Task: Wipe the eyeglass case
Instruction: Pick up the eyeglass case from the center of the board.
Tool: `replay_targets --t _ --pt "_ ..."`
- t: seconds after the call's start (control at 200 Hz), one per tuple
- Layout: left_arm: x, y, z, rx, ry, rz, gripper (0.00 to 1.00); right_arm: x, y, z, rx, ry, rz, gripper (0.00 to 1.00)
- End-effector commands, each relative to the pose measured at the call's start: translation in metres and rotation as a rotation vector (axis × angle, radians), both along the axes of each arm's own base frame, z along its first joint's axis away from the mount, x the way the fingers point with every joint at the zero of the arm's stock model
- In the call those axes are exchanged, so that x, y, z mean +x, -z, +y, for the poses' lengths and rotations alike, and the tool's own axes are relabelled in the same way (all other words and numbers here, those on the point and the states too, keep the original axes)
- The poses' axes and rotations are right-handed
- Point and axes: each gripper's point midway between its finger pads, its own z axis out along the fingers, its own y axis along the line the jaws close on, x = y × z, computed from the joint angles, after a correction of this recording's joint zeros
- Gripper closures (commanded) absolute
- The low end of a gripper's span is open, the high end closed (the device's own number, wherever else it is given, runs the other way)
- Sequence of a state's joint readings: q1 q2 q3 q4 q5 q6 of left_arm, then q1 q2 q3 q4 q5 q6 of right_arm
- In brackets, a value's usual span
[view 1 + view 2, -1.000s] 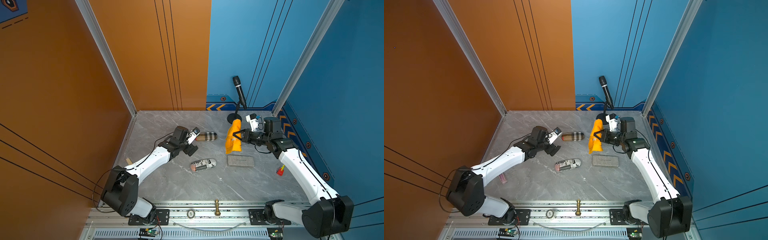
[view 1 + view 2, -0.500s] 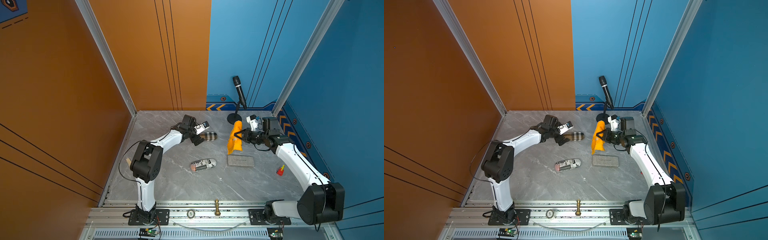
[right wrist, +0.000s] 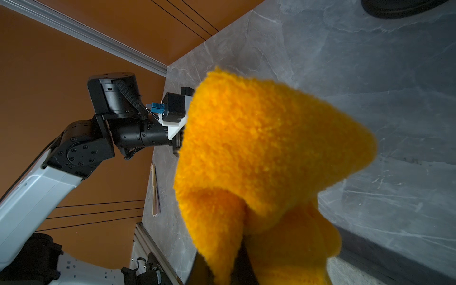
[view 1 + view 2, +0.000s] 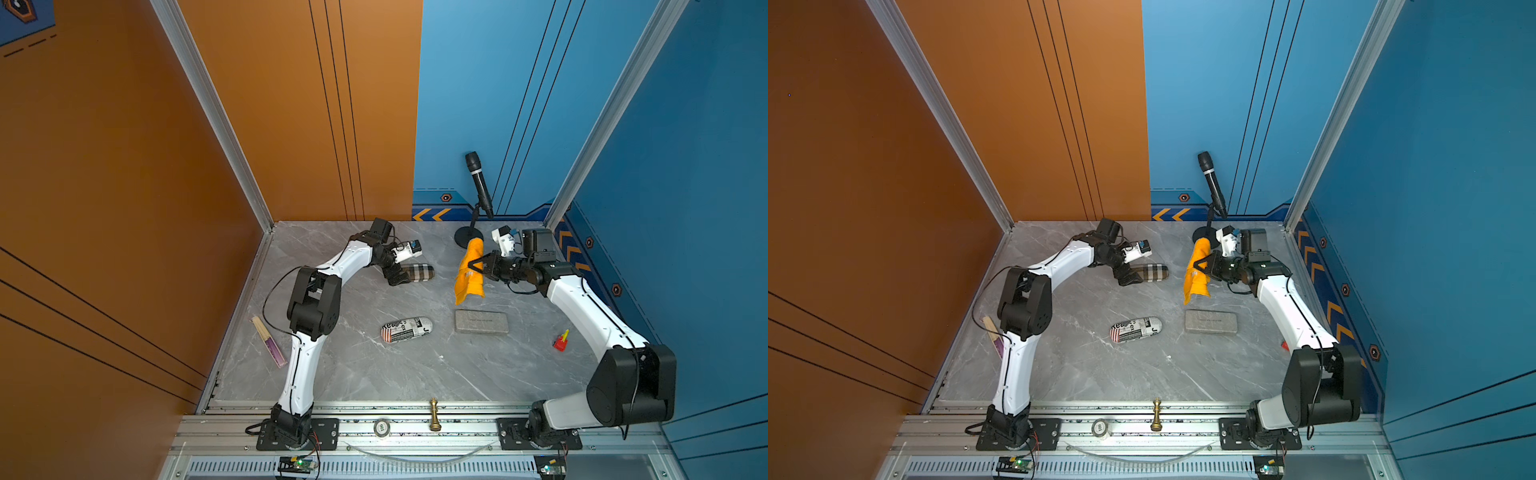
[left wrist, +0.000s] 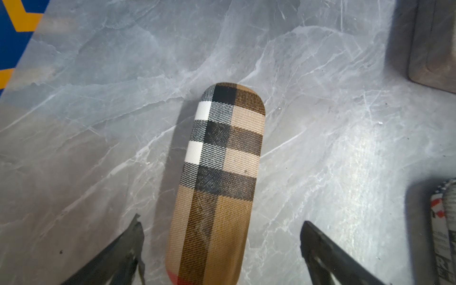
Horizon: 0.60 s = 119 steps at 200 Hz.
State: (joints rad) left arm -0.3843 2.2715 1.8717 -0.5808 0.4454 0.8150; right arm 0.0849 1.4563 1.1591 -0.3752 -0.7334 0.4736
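Securing step: close wide-spread left gripper [image 5: 221, 219] on mid-frame plaid eyeglass case [image 4: 419, 272], then apply cloth [image 4: 468, 277] clamped in right gripper [image 4: 478, 266].

Tan, black and white plaid covering the eyeglass case [image 5: 219, 182], fuzzy bright orange colouring the cloth [image 3: 266, 160]; grey marble with white veins running across the table [image 4: 353, 374], black-and-white newsprint with red patches wrapping the second case [image 4: 406, 329], speckled grey covering the flat case [image 4: 481, 321]
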Motion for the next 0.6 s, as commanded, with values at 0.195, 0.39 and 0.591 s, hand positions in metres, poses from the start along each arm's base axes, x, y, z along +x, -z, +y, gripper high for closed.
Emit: replay_targets --t 0.195,0.39,0.591 --pt "-0.012 0.030 0.009 0.097 0.040 0.053 0.02 0.003 -0.007 0.003 0.011 -0.035 -0.030 1.00" --pt "-0.015 0.043 0.007 0.157 0.068 0.041 0.01 0.004 -0.005 0.004 0.011 -0.037 -0.025 1.00" --pt "-0.016 0.053 0.004 0.197 0.083 0.037 0.01 0.005 -0.002 0.002 0.004 -0.031 -0.022 1.00"
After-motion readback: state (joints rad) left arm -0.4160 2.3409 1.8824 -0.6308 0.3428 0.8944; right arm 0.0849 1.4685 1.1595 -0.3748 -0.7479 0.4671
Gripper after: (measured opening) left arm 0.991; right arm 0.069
